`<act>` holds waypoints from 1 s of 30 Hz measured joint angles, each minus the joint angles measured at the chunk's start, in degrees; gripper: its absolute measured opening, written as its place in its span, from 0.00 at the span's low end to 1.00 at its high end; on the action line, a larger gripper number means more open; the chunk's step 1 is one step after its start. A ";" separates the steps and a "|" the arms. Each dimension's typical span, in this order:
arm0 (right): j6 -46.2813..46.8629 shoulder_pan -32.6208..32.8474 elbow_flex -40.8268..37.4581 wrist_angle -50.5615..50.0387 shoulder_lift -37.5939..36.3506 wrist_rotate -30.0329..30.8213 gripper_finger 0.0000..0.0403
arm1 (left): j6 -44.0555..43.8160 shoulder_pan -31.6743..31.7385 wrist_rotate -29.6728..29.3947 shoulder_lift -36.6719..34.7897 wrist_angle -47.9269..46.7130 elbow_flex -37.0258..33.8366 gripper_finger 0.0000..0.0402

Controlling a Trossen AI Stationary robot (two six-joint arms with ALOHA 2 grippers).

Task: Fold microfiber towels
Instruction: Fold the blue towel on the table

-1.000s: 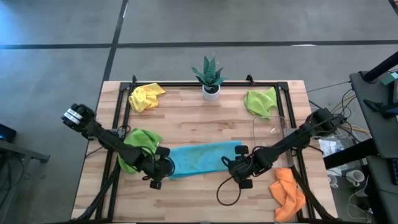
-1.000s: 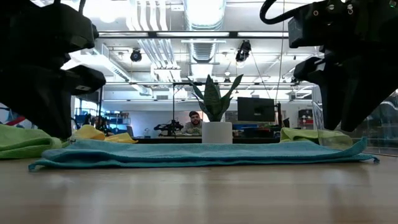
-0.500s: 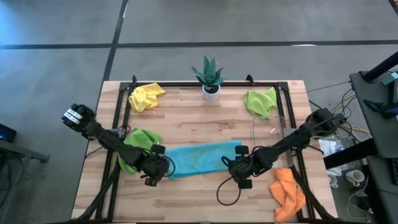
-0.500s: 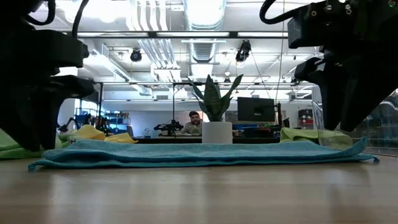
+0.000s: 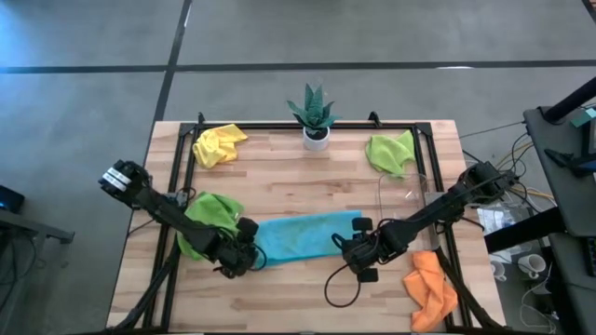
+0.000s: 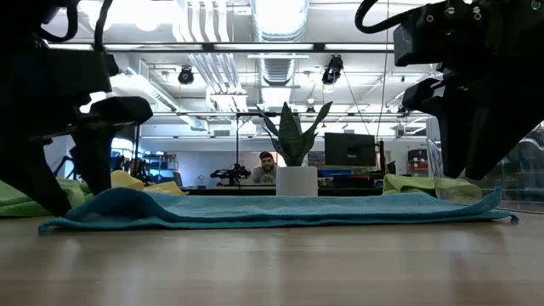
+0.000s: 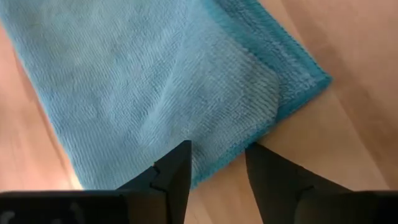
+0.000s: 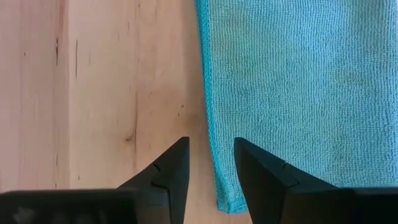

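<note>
No legible writing or brand appears on any item. The blue towel [image 5: 300,235] lies folded on the table [image 5: 298,177], its long axis running across between the arms, lying flat except for a slight hump at its left end. The left gripper [image 7: 216,163] has its fingers parted astride that end's edge, and the right gripper [image 8: 211,163] has its fingers parted over the other end's edge; neither holds anything.

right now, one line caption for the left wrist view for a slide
Left gripper with open fingers straddling the edge of the folded light blue towel on the wooden table.
</note>
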 joint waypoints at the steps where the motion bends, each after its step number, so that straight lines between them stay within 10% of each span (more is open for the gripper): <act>1: 0.00 0.00 0.00 -0.23 0.00 0.00 0.30 | 0.61 -0.10 -0.13 0.66 0.08 0.50 0.34; 11: -0.17 0.00 -0.17 -0.62 0.02 0.00 0.30 | 1.92 -0.23 -1.94 1.87 -0.08 4.07 0.33; 21: -0.13 0.00 -0.33 -0.57 0.02 0.00 0.29 | 1.50 -0.24 -1.15 0.78 -0.60 4.25 0.03; 30: 0.04 0.00 -0.33 -0.61 0.02 -0.04 0.29 | 1.33 -0.26 -1.04 0.37 -8.13 8.07 0.01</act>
